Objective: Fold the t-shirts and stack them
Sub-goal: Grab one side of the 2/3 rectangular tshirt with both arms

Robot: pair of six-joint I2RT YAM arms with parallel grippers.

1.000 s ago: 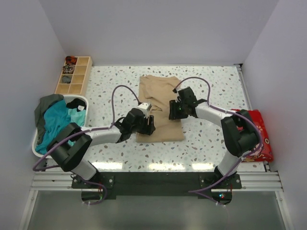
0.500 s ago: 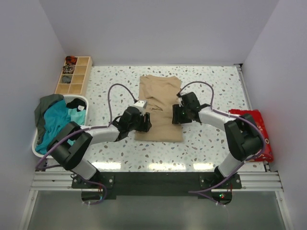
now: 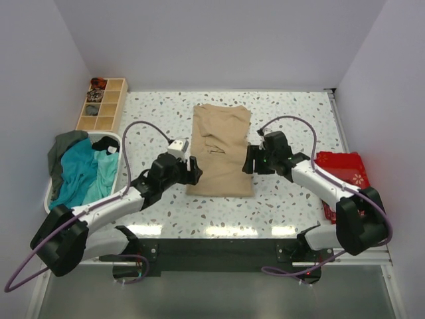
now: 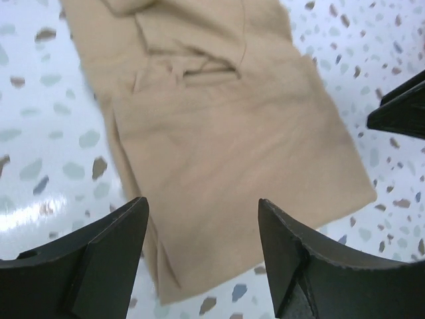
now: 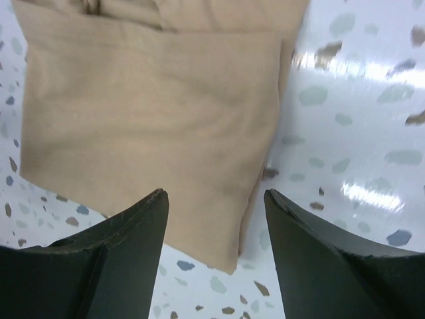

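Plainly both pairs of jaws stand released, with only air between them. The left jaws hang above the near left edge of the sandy-beige t-shirt (image 4: 232, 146), and the right jaws hang above its right edge; neither touches the cloth. Below and ahead of both pairs the shirt lies flat on the speckled table (image 3: 299, 119), folded into a long narrow panel, with its sleeves and sides turned in and the collar at the end farthest from the jaws.

It looks light and limp — thin matte knit, soft creases near the collar, layered edges that sit slightly uneven. I judge it will sag and slide apart if lifted by one layer, so the best hold is a pinch through all layers at the two near corners, one corner to each pair of jaws, lifted evenly.

Well out to the left of the left jaws, a teal t-shirt (image 3: 76, 169) and a dark grey-green t-shirt (image 3: 63, 146) lie crumpled in the white basket (image 3: 118, 143) — not yet folded.
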